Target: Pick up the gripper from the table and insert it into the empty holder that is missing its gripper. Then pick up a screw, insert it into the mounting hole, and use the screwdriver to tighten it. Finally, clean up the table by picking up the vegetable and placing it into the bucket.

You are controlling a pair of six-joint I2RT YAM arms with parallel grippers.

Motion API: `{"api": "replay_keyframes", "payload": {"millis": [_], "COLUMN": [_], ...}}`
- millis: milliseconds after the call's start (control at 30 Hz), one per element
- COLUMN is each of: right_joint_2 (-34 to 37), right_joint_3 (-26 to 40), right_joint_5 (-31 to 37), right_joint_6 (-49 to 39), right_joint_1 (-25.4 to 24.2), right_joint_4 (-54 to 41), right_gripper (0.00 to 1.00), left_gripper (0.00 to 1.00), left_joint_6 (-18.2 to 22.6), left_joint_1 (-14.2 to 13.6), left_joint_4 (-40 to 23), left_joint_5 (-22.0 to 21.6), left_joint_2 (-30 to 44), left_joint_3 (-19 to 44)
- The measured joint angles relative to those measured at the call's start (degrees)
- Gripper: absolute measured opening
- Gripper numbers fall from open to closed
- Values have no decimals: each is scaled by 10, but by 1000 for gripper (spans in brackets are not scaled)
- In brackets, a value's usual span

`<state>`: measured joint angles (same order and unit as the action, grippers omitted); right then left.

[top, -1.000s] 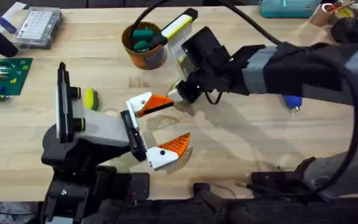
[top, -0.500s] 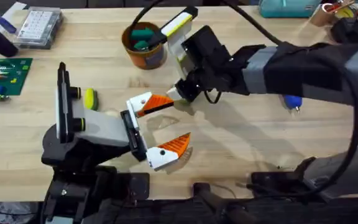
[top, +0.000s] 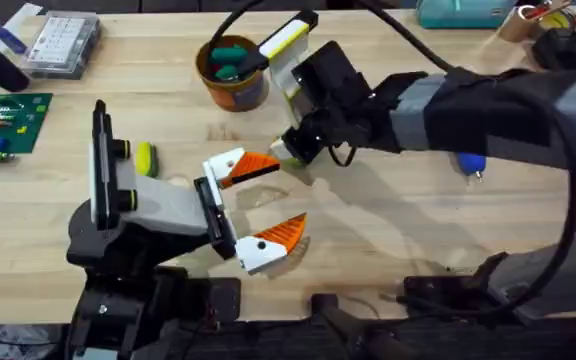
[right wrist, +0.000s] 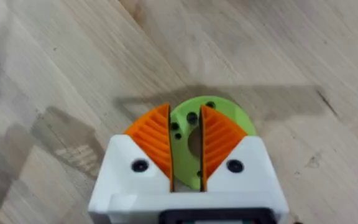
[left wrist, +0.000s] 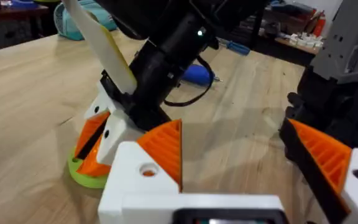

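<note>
The right gripper (right wrist: 186,149) pinches the lime-green disc (right wrist: 194,130) between its orange pads, the disc lying flat on the wooden table (top: 388,230) with its centre hole facing up. The left gripper (top: 258,200) lies just beside it, jaws spread wide. The yellow vegetable (top: 145,157) lies well apart, near the left arm, long axis running away from the arms' bases

The right claw (top: 286,152) still sits close to the left claw's upper finger (top: 251,166), gripping the disc (right wrist: 194,134).
</note>
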<state>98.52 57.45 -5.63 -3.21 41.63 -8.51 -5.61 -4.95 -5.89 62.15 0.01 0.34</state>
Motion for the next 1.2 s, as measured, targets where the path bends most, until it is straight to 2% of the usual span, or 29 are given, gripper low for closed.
{"api": "replay_keyframes", "payload": {"millis": [67, 467, 500, 567, 633, 1200], "right_joint_2": [0, 10, 10, 10, 12, 12], "right_joint_3": [0, 0, 0, 0, 0, 0], "right_joint_5": [0, 0, 0, 0, 0, 0], "right_joint_6": [0, 0, -2, -2, -1, -2], "right_joint_1": [0, 0, 0, 0, 0, 0], "right_joint_4": [0, 7, 8, 7, 8, 8], "right_gripper": [194, 212, 179, 47, 8, 5], "left_gripper": [983, 983, 983, 983, 983, 983], "left_joint_6": [0, 0, 0, 0, 0, 0], "left_joint_1": [0, 0, 0, 0, 0, 0], "left_joint_4": [0, 0, 0, 0, 0, 0], "left_joint_5": [0, 0, 0, 0, 0, 0], "left_joint_2": [0, 0, 0, 0, 0, 0], "left_joint_3": [0, 0, 0, 0, 0, 0]}}
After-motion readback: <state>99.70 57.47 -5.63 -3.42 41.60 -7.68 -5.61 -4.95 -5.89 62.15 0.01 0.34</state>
